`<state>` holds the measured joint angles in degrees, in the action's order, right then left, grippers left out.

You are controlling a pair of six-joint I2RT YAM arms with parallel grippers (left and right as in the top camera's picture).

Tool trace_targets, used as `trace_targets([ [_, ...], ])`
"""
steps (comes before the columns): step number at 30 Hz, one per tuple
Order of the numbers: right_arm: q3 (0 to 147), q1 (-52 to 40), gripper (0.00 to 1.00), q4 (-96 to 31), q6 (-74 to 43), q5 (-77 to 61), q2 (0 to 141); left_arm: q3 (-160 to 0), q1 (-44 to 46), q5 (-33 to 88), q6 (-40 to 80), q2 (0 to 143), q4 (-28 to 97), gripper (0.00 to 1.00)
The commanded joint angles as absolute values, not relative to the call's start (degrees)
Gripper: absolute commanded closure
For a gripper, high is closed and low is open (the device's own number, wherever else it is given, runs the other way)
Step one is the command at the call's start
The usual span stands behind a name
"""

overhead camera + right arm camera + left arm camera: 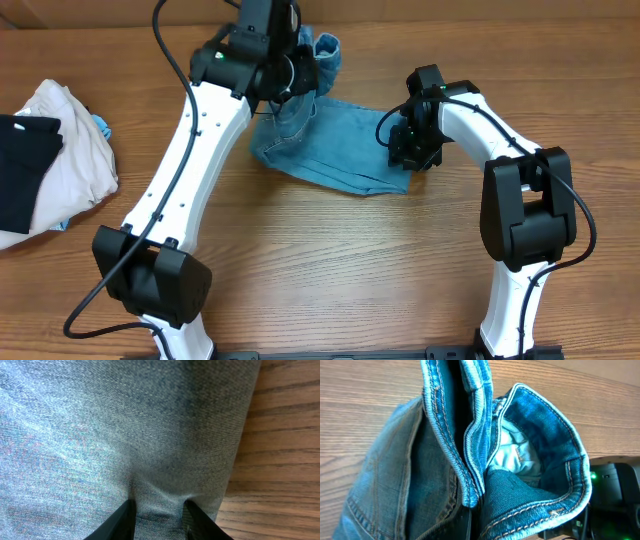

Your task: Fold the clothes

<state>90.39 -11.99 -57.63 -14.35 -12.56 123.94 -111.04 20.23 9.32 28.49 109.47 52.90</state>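
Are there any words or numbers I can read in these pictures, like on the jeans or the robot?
No readable words, numbers or signs anywhere.
jeans: only stitching; no brand patch or tag shows.
pale lining inside the waistband: blank.
black garment and white garment: no print visible.
robot arms: no lettering shows.

Illumination is bright, even and diffuse, coming from above. The table (330,270) carries only soft, faint shadows beside the arms (205,140) and no hard glare. The overhead view is sharp. In the left wrist view the jeans (530,435) show legible stitching; in the right wrist view the weave is slightly soft.
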Motion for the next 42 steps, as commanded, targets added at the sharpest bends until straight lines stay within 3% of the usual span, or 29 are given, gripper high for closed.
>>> trace_targets([
  [1, 89.2, -13.5, 0.66, -57.3, -14.6, -15.3, 128.0, -112.6, 22.5, 10.5, 32.4, 109.4, 52.3, 0.96],
  [14, 89.2, -13.5, 0.66, -57.5, -14.6, -15.3, 128.0, -112.6, 26.7, 11.3, 37.9, 113.9, 51.5, 0.95],
  [15, 89.2, -13.5, 0.66, -57.6, -14.6, -15.3, 128.0, -112.6, 26.7, 12.5, 38.2, 114.3, 50.8, 0.89],
  [17, 89.2, -13.5, 0.66, -57.7, -14.6, -15.3, 128.0, -112.6, 27.1, 16.3, 38.3, 115.6, 48.4, 0.61],
  [22, 89.2, -13.5, 0.66, -57.8, -14.6, -15.3, 128.0, -112.6, 27.8, 23.9, 37.8, 116.6, 42.7, 0.51],
  [25, 89.2, -13.5, 0.66, -57.9, -14.6, -15.3, 128.0, -112.7, 27.3, 26.9, 36.2, 115.5, 41.3, 0.58],
  [30, 89.3, -13.5, 0.66, -58.6, -14.6, -15.6, 128.0, -112.7, 24.3, 26.8, 32.4, 112.0, 42.0, 0.58],
  [35, 91.8, -13.5, 0.62, -63.0, -9.4, -25.1, 127.9, -112.7, 19.6, 14.8, 28.1, 109.8, 51.9, 0.6],
  [42, 95.8, -11.6, 0.57, -67.0, -9.0, -33.9, 127.5, -112.7, 16.0, 13.5, 20.9, 110.6, 60.0, 0.62],
])
